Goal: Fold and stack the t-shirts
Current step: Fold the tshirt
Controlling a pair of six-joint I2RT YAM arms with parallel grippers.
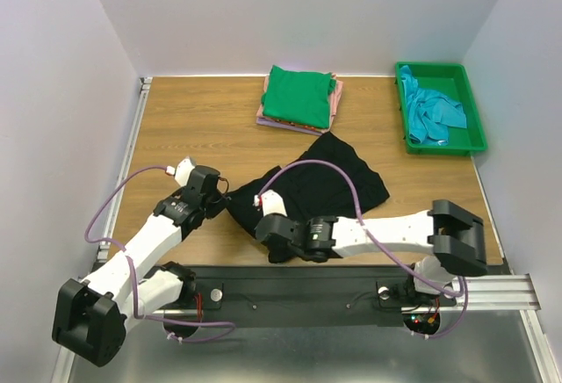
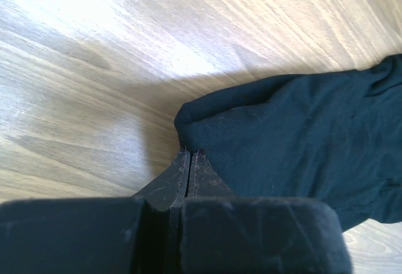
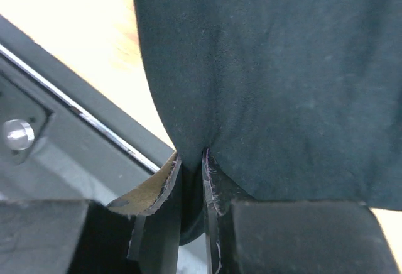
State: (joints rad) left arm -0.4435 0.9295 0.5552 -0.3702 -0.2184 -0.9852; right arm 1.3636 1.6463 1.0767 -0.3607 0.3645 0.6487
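The black t-shirt (image 1: pixel 327 179) lies crumpled at the table's front middle. My left gripper (image 1: pixel 225 197) is shut on the shirt's left edge; in the left wrist view (image 2: pixel 188 154) its jaws pinch the cloth (image 2: pixel 301 136) just above the wood. My right gripper (image 1: pixel 268 229) is shut on the shirt's near edge; in the right wrist view (image 3: pixel 191 158) cloth (image 3: pixel 276 73) is bunched between the jaws, above the table's front rail. A folded green shirt (image 1: pixel 300 96) tops a stack with pink and lilac ones (image 1: pixel 335 102) at the back. A teal shirt (image 1: pixel 430 112) lies crumpled in the tray.
The green plastic tray (image 1: pixel 474 119) stands at the back right. The black front rail (image 1: pixel 290 285) runs along the table's near edge. Purple cables (image 1: pixel 347 185) loop over both arms. White walls enclose the table on three sides.
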